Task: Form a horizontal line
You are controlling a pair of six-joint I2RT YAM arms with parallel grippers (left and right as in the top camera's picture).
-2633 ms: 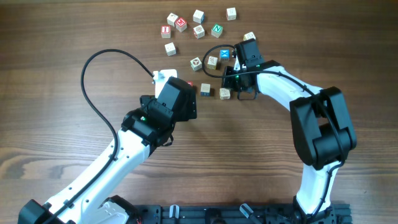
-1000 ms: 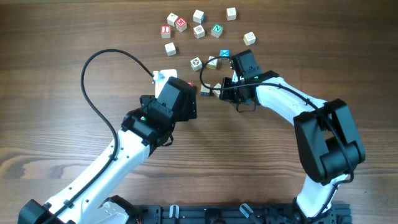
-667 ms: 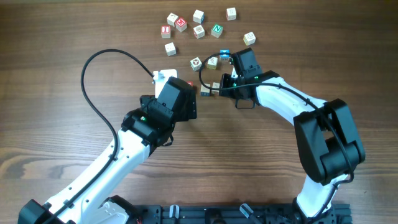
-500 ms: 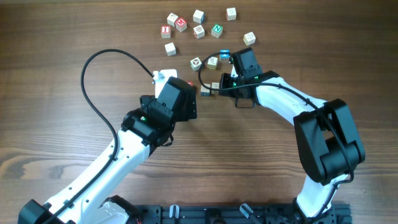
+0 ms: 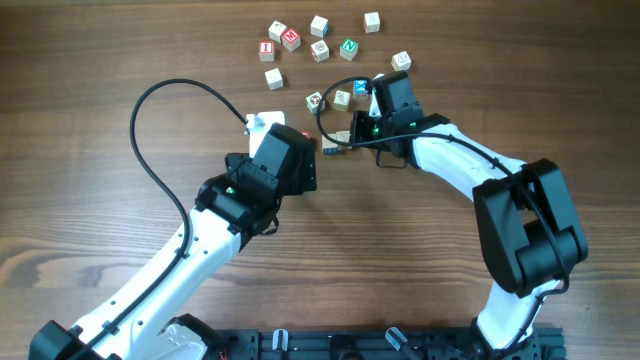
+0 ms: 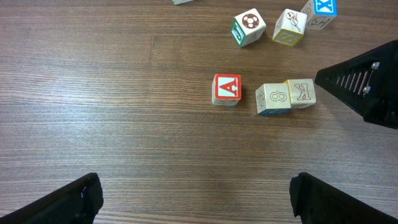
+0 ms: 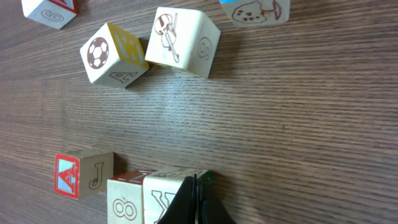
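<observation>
Resting on the brown wood-grain table (image 6: pixel 93 93), the row of three small pale wooden letter cubes (image 6: pixel 273 98) lay beside the right gripper (image 7: pixel 194 202), whose jaws were pinched closed, empty, at the end cube (image 6: pixel 300 93). The red-lettered A cube (image 6: pixel 226 90) sat slightly apart. Light, rigid and smooth-faced, they would likely slide; flat opposite faces suited gripping. The left gripper (image 6: pixel 196 198) gaped wide, empty.

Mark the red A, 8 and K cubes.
red A cube (image 6: pixel 227 90), left wrist view, top face centre.
8 cube (image 6: pixel 274 98), left wrist view, top face, on the 8.
K cube (image 6: pixel 301 91), left wrist view, top face, on the K.
</observation>
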